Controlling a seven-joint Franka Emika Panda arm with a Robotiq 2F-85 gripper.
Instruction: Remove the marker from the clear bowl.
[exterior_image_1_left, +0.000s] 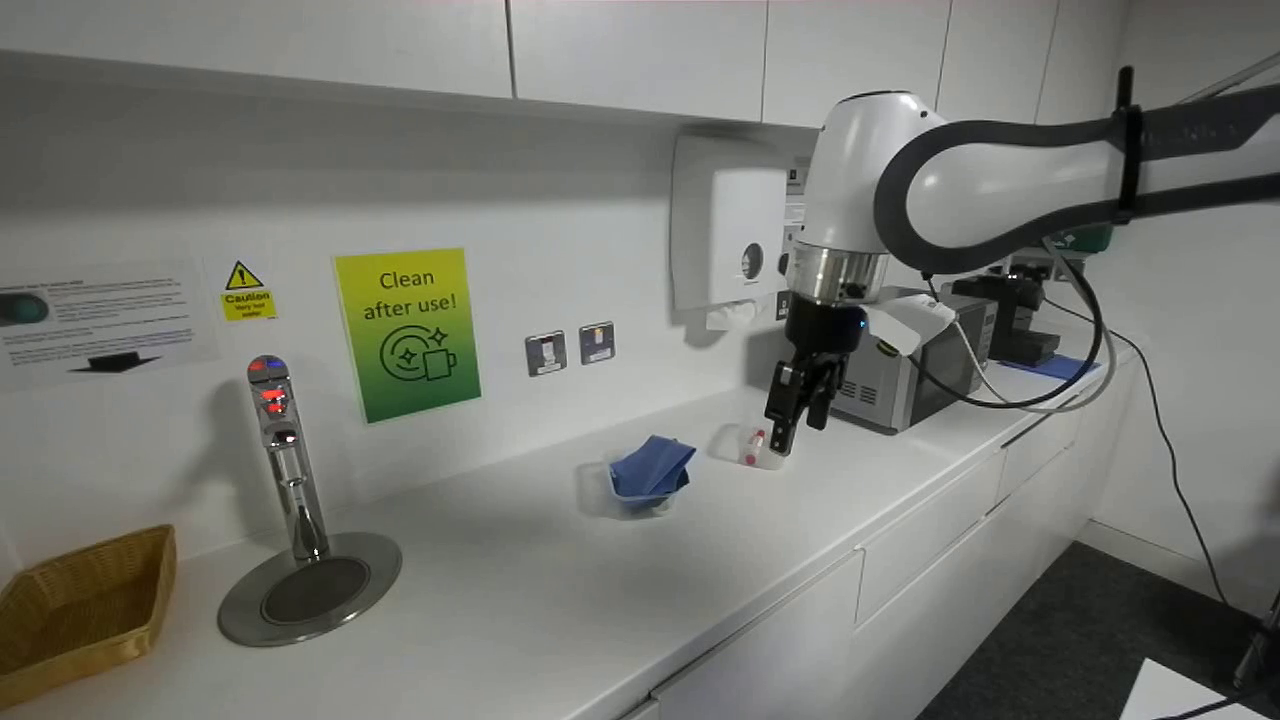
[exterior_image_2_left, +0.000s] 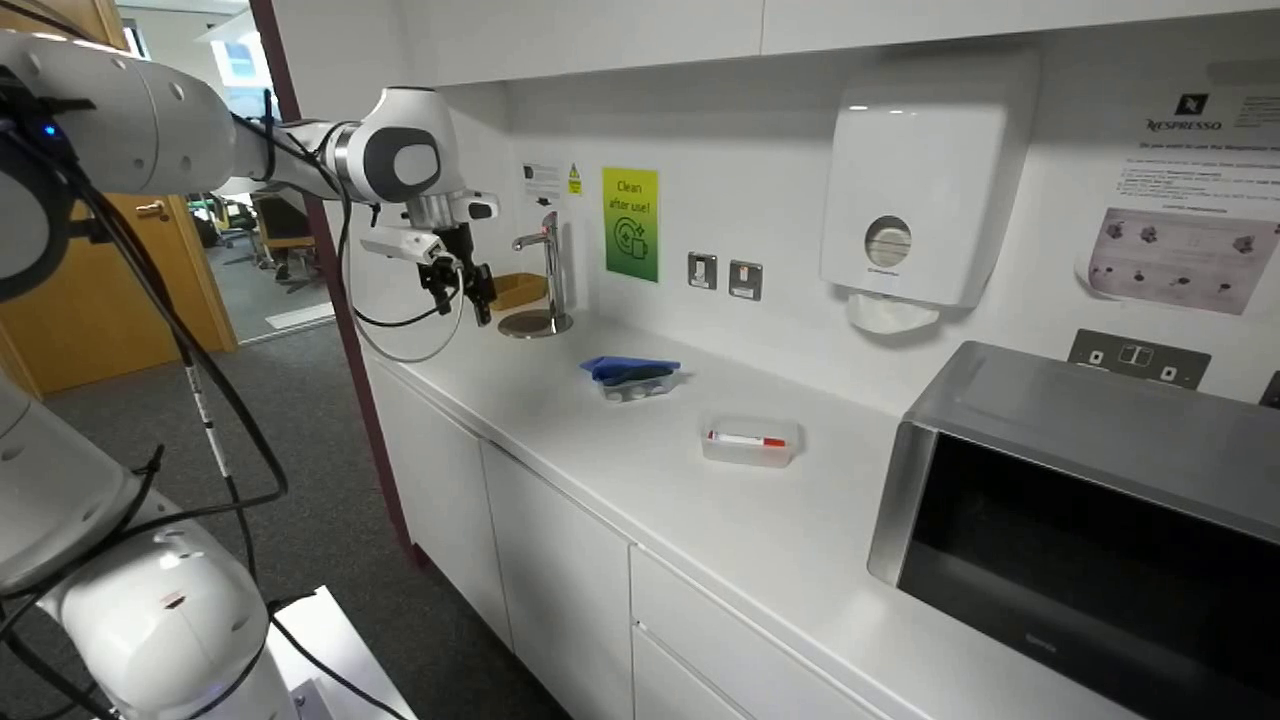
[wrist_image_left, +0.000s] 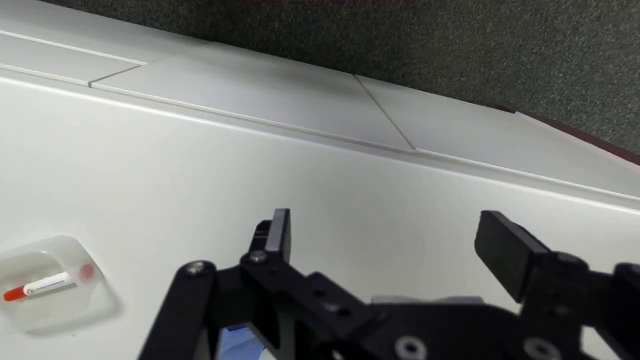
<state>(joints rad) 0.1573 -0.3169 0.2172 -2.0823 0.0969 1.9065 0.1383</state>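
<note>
The marker, white with a red cap, lies inside the clear bowl. In an exterior view the marker rests in the clear bowl on the white counter. Both also show in an exterior view, the marker and the bowl, partly behind a fingertip. In the wrist view the marker and bowl are at the lower left, outside the jaws. My gripper is open and empty, its fingers wide apart. In both exterior views the gripper hangs above the counter, apart from the bowl.
A blue folded object sits in another clear container beside the bowl. A microwave stands on the bowl's other side. A tap and wicker basket are at the far end. A towel dispenser hangs on the wall.
</note>
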